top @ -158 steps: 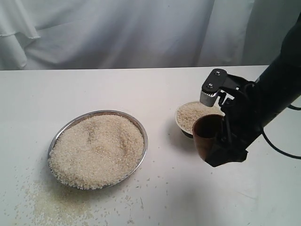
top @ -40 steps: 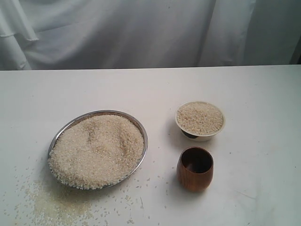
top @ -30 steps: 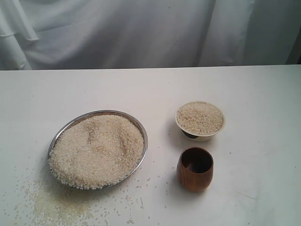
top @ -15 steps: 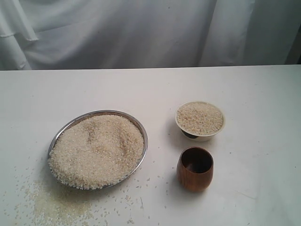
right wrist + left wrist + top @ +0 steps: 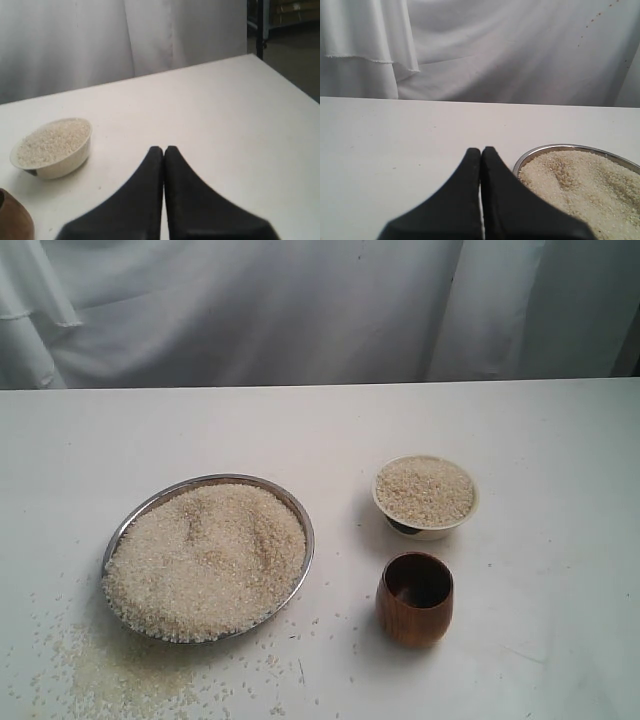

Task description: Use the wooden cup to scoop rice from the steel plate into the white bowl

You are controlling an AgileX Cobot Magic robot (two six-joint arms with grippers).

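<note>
Right wrist view, wooden cup (image 5: 14, 218) at bottom left edge

Rice (image 5: 205, 560) fills steel plate (image 5: 308, 530), white bowl (image 5: 430, 532); wooden cup (image 5: 413, 615) upright.

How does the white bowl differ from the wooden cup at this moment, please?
The white bowl is cream, low and flared; the wooden cup is glossy reddish-brown, taller and barrel-shaped. The white bowl is heaped with rice, while the wooden cup's dark inside looks empty. Both stand upright on the table, apart from each other.
</note>
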